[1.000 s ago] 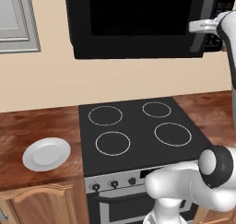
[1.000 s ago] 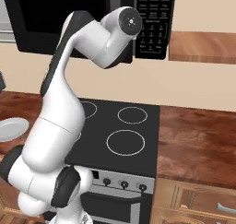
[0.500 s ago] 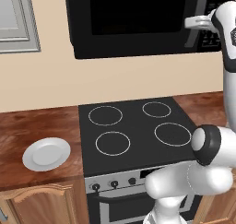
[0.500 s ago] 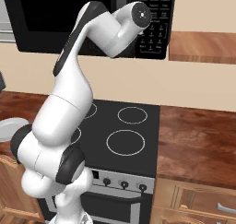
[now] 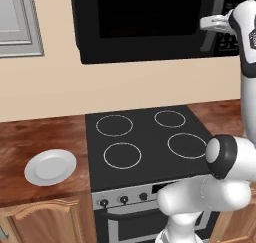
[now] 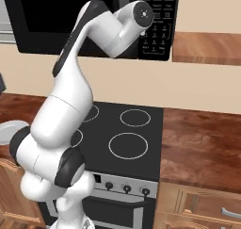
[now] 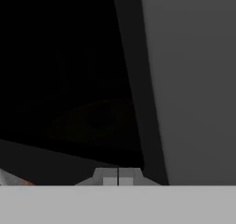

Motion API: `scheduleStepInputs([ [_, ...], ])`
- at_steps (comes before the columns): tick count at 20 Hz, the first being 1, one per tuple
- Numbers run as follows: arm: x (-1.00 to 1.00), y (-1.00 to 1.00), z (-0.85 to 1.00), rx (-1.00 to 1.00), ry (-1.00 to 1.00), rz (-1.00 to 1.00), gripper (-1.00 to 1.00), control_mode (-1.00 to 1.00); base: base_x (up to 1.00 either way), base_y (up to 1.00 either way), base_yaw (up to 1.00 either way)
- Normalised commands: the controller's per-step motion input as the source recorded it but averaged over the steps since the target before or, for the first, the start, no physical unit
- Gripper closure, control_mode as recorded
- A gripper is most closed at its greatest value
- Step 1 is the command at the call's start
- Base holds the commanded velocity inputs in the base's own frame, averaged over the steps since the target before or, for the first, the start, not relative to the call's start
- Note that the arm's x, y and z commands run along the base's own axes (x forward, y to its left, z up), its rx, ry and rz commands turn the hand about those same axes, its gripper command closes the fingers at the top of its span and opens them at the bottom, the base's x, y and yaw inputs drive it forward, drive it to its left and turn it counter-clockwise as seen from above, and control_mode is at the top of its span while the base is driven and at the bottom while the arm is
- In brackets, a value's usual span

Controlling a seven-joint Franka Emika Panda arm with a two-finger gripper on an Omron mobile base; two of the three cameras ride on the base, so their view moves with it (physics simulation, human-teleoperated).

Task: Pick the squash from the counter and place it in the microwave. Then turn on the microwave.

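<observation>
Nearest to me, at the bottom of the left base view, is the black stovetop [image 5: 147, 137] with its four rings, set into the reddish-brown tabletop [image 5: 30, 139]. A white plate [image 5: 50, 167] lies on that wood at the lower left of the frame, well apart from the rings. Farther back, across the top of the frame, hangs the microwave [image 5: 140, 22], its dark glass door shut. At the upper right, my fingers [image 5: 204, 23] are pressed together with nothing between them, right at the door's right edge beside the keypad [image 6: 157, 23]. In the hand view I see the tips [image 7: 118, 176] meeting at the bottom, and a faint round dark shape behind the glass; I cannot tell whether that is the squash.
</observation>
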Motion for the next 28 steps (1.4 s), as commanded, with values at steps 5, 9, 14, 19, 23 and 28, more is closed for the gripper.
scheduleStepInputs([
  [5, -0.93, 0.0, 0.21, 0.0, -0.16, 0.0, 1.0, -1.0, 0.0, 0.0, 0.0],
  [9, -1.0, -0.09, 0.33, 0.0, -0.17, 0.0, 1.0, -1.0, 0.0, 0.0, 0.0],
  [14, -0.5, -0.58, 0.02, -0.07, 0.01, 0.0, 1.0, -1.0, 0.0, 0.0, 0.0],
  [19, 0.0, -0.63, -0.3, -0.05, 0.09, 0.0, 1.0, -1.0, 0.0, 0.0, 0.0],
  [23, 0.0, -0.43, -0.18, 0.0, 0.12, 0.0, 1.0, -1.0, 0.0, 0.0, 0.0],
  [28, 0.0, -0.11, -0.08, 0.0, 0.13, 0.0, 1.0, -1.0, 0.0, 0.0, 0.0],
])
